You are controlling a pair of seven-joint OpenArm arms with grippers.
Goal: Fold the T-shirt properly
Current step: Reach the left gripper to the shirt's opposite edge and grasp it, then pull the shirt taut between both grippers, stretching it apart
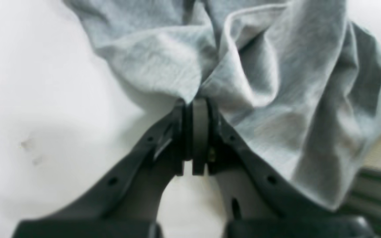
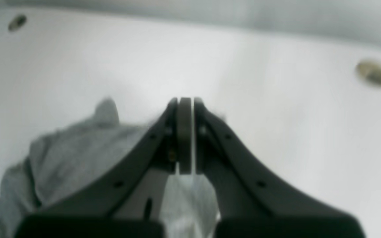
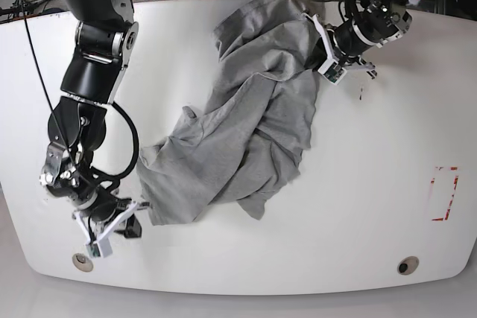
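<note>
soft, limp t-shirt (image 3: pixel 246 132) lies crumpled on bench (image 3: pixel 373 206); left tool (image 1: pixel 195 100) pinches its edge, right tool (image 2: pixel 185 99) hovers near opposite corner.

White table (image 3: pixel 358 206), red tape outline (image 3: pixel 445 194)

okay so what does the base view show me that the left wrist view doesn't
Only the base view shows the whole crumpled T-shirt stretched diagonally across the white table, the right gripper at its near corner, and red tape marks. Only the left wrist view shows, up close, the left gripper shut on a bunched fold of fabric. Both share the grey shirt, the table surface and the left gripper.
</note>
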